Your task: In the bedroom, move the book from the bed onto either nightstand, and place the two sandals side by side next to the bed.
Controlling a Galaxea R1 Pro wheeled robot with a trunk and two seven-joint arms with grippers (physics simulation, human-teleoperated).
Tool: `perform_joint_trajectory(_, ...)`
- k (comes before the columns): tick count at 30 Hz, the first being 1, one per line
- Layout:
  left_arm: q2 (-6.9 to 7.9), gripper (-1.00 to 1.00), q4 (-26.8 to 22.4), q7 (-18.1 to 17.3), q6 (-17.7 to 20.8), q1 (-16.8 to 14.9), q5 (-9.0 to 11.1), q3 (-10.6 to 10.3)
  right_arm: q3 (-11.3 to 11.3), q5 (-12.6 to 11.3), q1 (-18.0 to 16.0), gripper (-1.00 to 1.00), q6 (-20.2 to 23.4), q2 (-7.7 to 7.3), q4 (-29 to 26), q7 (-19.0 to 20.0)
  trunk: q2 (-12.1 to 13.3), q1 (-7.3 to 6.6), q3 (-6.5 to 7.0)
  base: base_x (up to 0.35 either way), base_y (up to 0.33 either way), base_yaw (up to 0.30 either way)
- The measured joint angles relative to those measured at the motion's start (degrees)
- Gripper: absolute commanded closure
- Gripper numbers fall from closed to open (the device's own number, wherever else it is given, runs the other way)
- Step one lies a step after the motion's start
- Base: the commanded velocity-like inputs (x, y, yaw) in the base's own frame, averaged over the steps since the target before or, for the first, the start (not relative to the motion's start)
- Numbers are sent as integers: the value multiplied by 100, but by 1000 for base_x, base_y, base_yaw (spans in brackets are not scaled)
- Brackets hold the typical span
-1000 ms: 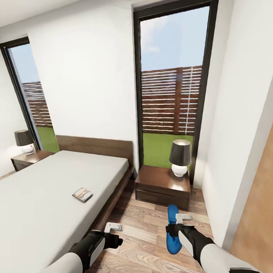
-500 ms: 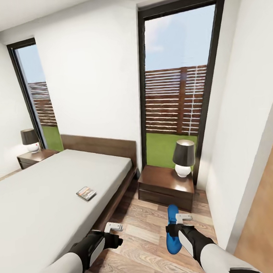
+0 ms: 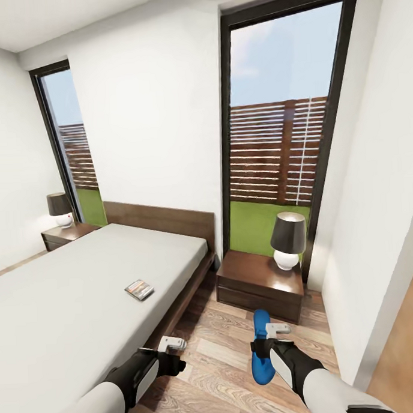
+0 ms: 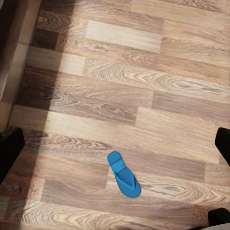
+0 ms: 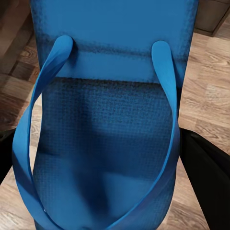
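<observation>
The book [image 3: 140,289] lies flat on the pale mattress of the bed [image 3: 67,309], near its right side. My right gripper [image 3: 264,348] is shut on one blue sandal [image 3: 260,324], held above the wood floor; its straps and sole [image 5: 110,120] loom close in the right wrist view. The other sandal [image 4: 123,175] lies flat on the planks, seen in the left wrist view between my open fingers [image 4: 9,153]. My left gripper [image 3: 171,344] hovers open and empty by the bed's side rail. One nightstand [image 3: 257,270] stands right of the bed, another nightstand [image 3: 59,235] at the far left.
A white lamp with a dark shade [image 3: 289,239] sits on the near nightstand, and a similar lamp [image 3: 60,210] on the far one. Tall windows [image 3: 281,137] flank the headboard. A white wall [image 3: 375,211] closes the right side, leaving a narrow floor strip [image 3: 224,344].
The whole picture has shifted right, so the camera has moved. Both arms keep the same pose, the sandal stays in my right gripper, and the book has not moved.
</observation>
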Motion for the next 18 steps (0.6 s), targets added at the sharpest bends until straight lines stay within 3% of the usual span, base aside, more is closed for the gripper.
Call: perform_joint_trajectory(18,0,-100,-1,0,0,0,0,0,0,0,0,100,-3,1,0,0,0,0,0,0,0,68)
